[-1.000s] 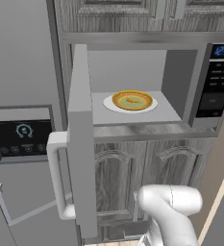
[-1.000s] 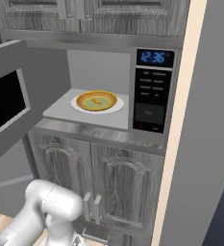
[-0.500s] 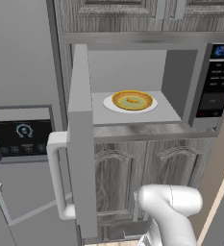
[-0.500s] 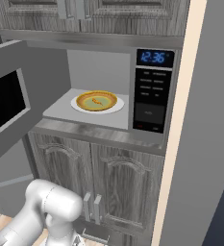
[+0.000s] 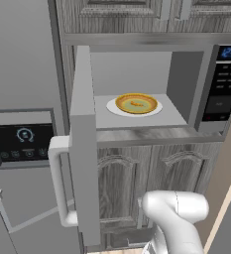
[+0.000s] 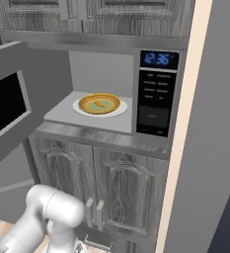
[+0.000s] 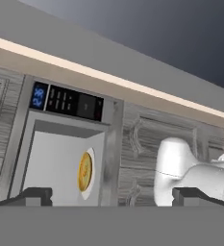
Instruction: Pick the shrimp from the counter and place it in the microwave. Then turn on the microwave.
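The microwave (image 5: 222, 84) (image 6: 157, 94) (image 7: 68, 102) is built into the cabinets, and its door (image 5: 85, 144) (image 6: 8, 106) is swung wide open to the left. Inside, a yellow bowl (image 5: 137, 103) (image 6: 99, 103) (image 7: 85, 171) rests on a white plate. The tiny orange shrimp (image 5: 136, 104) (image 6: 100, 104) lies in that bowl. In the hand view, which is rolled on its side, my gripper (image 7: 116, 197) is open with nothing between its fingertips (image 7: 36, 194). It looks at the microwave from some way back. Both base views show the arm's white elbow low in front of the lower cabinets.
A grey panel with a black dial screen (image 5: 20, 140) sits left of the open door. The door's pale bar handle (image 5: 60, 183) juts to the left. Wood-grain cabinet doors (image 5: 137, 183) (image 6: 101, 183) stand below the microwave. A tall pale side panel (image 6: 210, 128) bounds the right.
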